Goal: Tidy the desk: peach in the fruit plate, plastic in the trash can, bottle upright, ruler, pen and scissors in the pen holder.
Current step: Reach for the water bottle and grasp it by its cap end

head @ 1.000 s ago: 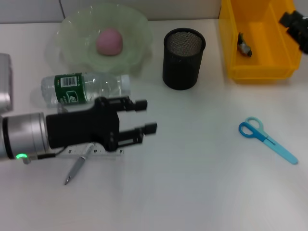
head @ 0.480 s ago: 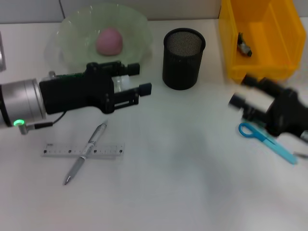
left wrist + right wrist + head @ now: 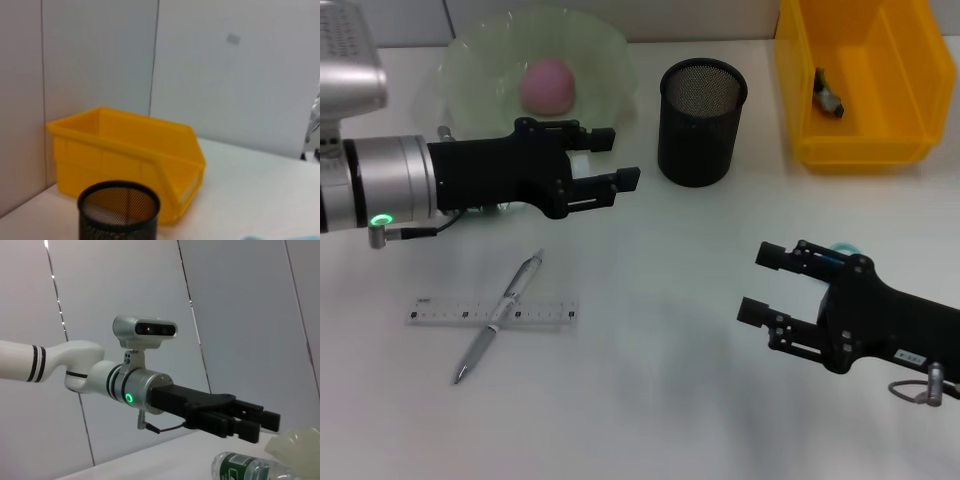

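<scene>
A pink peach point(image 3: 547, 85) lies in the pale green fruit plate point(image 3: 610, 50). My left gripper point(image 3: 616, 157) hangs open just in front of the plate, over the lying bottle point(image 3: 240, 469), which the head view hides almost entirely. The right wrist view also shows the left gripper point(image 3: 260, 426) above that bottle. A clear ruler point(image 3: 440, 313) lies at the front left with a silver pen point(image 3: 516, 291) across it. My right gripper point(image 3: 761, 282) is open at the front right. Its arm covers the scissors point(image 3: 842, 247), of which only a teal edge shows. The black mesh pen holder point(image 3: 701, 120) stands at the back centre.
A yellow bin point(image 3: 860, 140) sits at the back right with a small dark object point(image 3: 830, 97) inside. The left wrist view shows the same yellow bin point(image 3: 125, 150) behind the pen holder point(image 3: 118, 210), with grey wall panels at the back.
The right arm came from the yellow bin down to the front right and now covers the scissors. The left gripper moved from above the ruler back over the bottle.
</scene>
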Controlling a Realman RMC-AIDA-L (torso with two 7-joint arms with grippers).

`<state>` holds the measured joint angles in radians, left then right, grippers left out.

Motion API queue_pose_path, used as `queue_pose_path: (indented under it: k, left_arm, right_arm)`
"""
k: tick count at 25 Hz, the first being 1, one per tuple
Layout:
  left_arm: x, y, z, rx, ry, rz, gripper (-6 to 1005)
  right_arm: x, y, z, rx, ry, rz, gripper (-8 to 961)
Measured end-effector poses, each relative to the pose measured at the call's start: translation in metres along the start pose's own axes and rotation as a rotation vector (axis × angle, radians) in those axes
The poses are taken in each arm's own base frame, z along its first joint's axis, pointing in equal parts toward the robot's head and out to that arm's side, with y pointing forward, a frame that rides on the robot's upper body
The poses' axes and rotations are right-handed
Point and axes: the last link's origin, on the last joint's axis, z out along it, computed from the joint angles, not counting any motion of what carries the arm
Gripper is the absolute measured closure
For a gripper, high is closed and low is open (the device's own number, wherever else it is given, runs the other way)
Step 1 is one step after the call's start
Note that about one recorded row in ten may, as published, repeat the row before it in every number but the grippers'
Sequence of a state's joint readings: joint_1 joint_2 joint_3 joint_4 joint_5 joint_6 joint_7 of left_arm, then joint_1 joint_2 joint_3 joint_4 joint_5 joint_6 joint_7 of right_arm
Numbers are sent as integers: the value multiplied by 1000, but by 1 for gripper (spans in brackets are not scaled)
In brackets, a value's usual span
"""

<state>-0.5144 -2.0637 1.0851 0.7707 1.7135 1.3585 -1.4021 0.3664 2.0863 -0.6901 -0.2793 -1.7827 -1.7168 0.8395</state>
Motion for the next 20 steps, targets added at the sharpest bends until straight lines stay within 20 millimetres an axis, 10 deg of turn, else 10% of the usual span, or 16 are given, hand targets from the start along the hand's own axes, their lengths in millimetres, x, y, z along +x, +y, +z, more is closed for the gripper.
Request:
queue_pose_path:
  k: [15,20]
  left_arm:
    - [11,-25,30,40,-294,55,385]
    - [16,-28,37,55,-333,82,201]
  right_arm:
    - [1,-2,16,-8,-10,38,273]
    - [2,0,18,-14,-14,48,273]
